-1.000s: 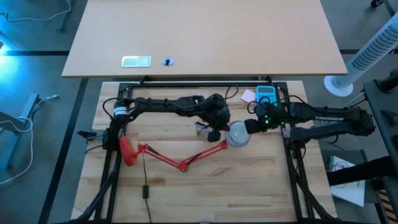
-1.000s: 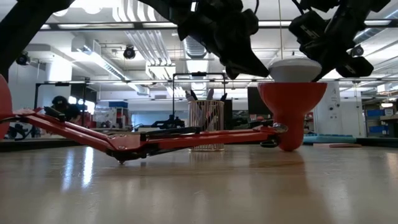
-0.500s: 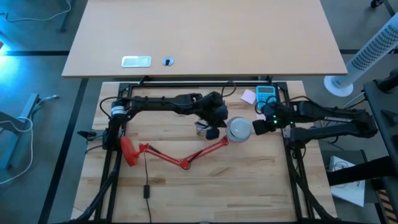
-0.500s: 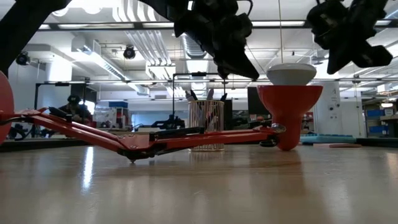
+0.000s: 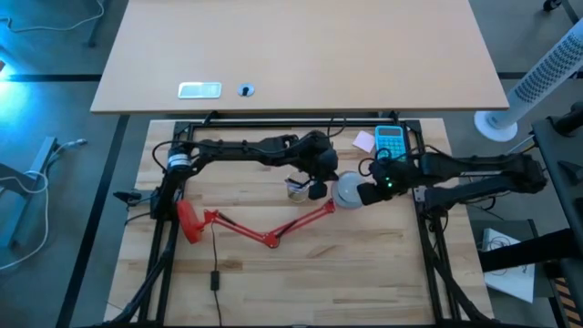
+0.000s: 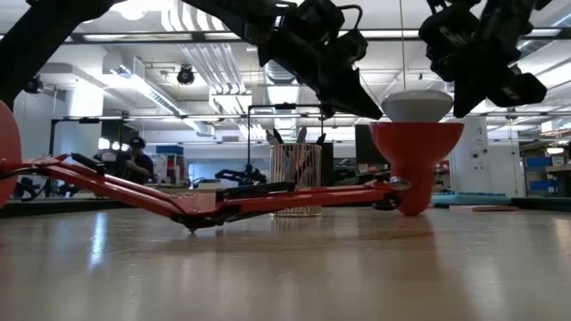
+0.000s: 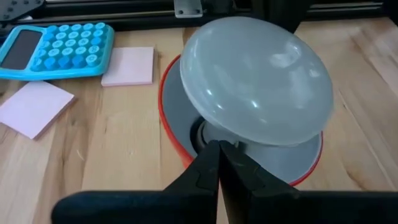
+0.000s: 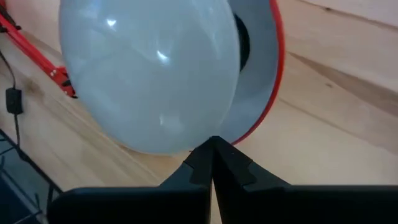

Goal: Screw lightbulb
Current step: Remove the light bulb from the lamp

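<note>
The red desk lamp (image 5: 273,235) lies on the wooden table, its cone shade (image 6: 416,153) opening upward. The white lightbulb (image 5: 349,190) stands in the shade with its neck down and its dome (image 6: 417,104) above the rim. My left gripper (image 5: 317,190) is shut, its tips right beside the bulb on the left. My right gripper (image 5: 363,195) is also shut, its tips close against the bulb's right side. In the left wrist view the bulb (image 7: 258,81) sits tilted over the shade's grey inside (image 7: 186,124). My left gripper's shut tips (image 7: 218,148) slant down from the table's left toward the foot of the bulb inside the shade; whether they touch, I cannot tell. My right gripper's shut tips (image 8: 212,144) slant down from the right to the dome's edge (image 8: 186,140); touching or not, I cannot tell.
A copper-coloured wire pen holder stands just left of the shade, under my left arm. A blue calculator (image 5: 390,138) and pink notes (image 5: 363,140) lie at the far right. Black frame rails (image 5: 428,237) border the table. The lamp's cord (image 5: 213,273) trails toward the near edge.
My right gripper drew back from the bulb toward the table's right edge, then came back to the bulb's right side, shut throughout. My left gripper stayed by the bulb's left side, shifting slightly. The lamp's shade slid a little toward the far edge and stands straighter.
</note>
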Controlling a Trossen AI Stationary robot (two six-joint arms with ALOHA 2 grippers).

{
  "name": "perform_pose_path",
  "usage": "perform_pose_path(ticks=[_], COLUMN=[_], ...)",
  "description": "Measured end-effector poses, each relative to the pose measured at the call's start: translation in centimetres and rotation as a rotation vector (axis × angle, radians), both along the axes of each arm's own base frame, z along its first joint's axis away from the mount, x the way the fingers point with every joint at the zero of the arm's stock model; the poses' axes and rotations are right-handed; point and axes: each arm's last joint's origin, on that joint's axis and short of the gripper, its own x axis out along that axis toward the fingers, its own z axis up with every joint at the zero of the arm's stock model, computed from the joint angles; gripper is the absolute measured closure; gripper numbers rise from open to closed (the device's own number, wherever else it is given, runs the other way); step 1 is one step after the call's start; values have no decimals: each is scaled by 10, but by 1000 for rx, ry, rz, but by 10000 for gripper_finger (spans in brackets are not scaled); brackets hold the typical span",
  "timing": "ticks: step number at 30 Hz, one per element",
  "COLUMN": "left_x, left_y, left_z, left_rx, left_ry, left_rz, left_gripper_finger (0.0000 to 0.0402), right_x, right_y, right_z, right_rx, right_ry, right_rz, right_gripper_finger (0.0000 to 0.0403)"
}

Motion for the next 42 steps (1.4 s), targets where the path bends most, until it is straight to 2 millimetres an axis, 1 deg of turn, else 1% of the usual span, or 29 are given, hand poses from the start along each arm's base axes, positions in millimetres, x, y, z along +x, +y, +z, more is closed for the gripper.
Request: perform_pose_path(ticks=[2, 6, 12, 15, 17, 21, 25, 28, 32, 34, 39, 42], left_x=[0, 2, 5, 5, 3, -1, -2, -2, -1, 0, 3, 4], left_y=[-2, -14, -44, -50, -49, -29, -9, -5, -14, -22, -41, -49], left_z=[0, -1, -1, 0, 2, 5, 12, 14, 14, 14, 14, 14], left_rx=[0, -6, -18, -52, -59, -57, -29, -10, -10, -9, -12, -30], left_ry=[0, 13, 19, 36, 59, 94, 65, 47, 51, 50, 48, 53], left_rz=[-5, -16, -78, -85, -77, -34, -7, -11, -40, -57, -93, -95], left_gripper_finger=[401, 401, 401, 401, 401, 401, 401, 401, 401, 401, 401, 401], right_x=[1, -1, -11, -16, -20, -26, -26, -24, -23, -23, -29, -33], right_y=[0, -3, -12, -15, -15, -9, 3, 15, 28, 31, 29, 25], right_z=[-1, 0, 4, 7, 8, 9, 10, 10, 11, 11, 11, 13], right_rx=[-10, -30, -89, -117, -123, -88, -8, 63, 128, 119, 31, 13], right_ry=[8, 8, 7, 0, 5, 15, 3, 4, 4, 6, -24, -46], right_rz=[10, 0, -23, -8, 2, 22, 44, 53, 28, 3, -36, -46], right_gripper_finger=[403, 403, 403, 403, 403, 403, 403, 403, 403, 403, 403, 403])
